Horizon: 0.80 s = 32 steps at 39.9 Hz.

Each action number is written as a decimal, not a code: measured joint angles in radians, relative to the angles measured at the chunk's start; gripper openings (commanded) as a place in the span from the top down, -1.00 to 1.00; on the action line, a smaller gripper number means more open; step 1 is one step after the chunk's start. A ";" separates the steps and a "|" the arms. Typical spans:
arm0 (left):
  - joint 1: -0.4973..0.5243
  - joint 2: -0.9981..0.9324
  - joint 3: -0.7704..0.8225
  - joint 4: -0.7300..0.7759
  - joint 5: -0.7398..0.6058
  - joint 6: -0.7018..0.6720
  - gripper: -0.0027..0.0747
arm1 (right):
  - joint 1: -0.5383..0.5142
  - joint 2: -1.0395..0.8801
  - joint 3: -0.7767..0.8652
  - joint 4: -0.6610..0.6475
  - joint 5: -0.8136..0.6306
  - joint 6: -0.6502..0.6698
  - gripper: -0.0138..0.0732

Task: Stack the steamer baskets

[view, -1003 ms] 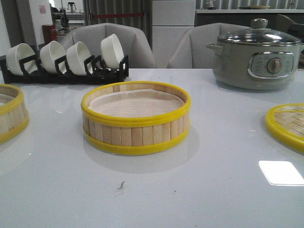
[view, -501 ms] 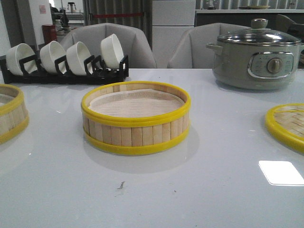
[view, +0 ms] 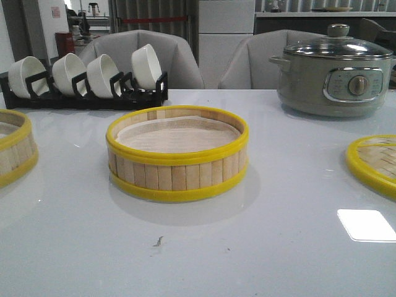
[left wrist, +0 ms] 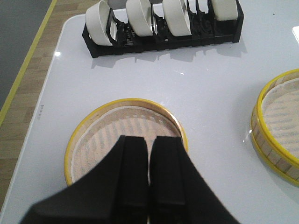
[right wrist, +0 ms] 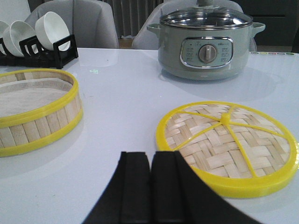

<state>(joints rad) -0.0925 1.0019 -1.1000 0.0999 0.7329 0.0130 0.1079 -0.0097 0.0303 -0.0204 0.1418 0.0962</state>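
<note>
At the front view's left edge, a round bamboo-slat steamer basket with yellow rims (view: 13, 153) is cut off, as is the flat woven bamboo lid with a yellow rim (view: 373, 164) at its right edge.

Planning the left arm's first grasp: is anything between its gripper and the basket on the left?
Nothing visible. The left gripper, fingers together, hovers directly above the left steamer basket, which holds only its white liner. The bowl rack sits farther back.

Front view: low, level across the table, facing the centre steamer basket (view: 177, 154) closely. Left wrist view: steeply downward over the left steamer basket (left wrist: 126, 135). Right wrist view: low, forward, beside the woven lid (right wrist: 227, 144). All share the centre basket.
</note>
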 measured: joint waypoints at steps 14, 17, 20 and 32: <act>0.000 0.000 0.000 0.002 -0.007 0.001 0.69 | 0.000 0.000 0.000 -0.002 -0.198 0.007 0.57; 0.000 0.000 0.000 0.002 -0.007 0.001 0.69 | 0.000 0.000 -0.023 -0.002 -0.174 0.023 0.57; 0.000 0.000 0.000 0.002 -0.007 0.001 0.69 | 0.000 0.002 -0.082 -0.002 -0.095 0.034 0.57; 0.000 0.000 0.000 0.002 -0.007 0.001 0.69 | 0.000 0.418 -0.416 0.004 0.131 0.048 0.57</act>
<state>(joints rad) -0.0925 1.0019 -1.1000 0.1016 0.7259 0.0138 0.1079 0.4081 -0.3852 -0.0164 0.2733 0.1446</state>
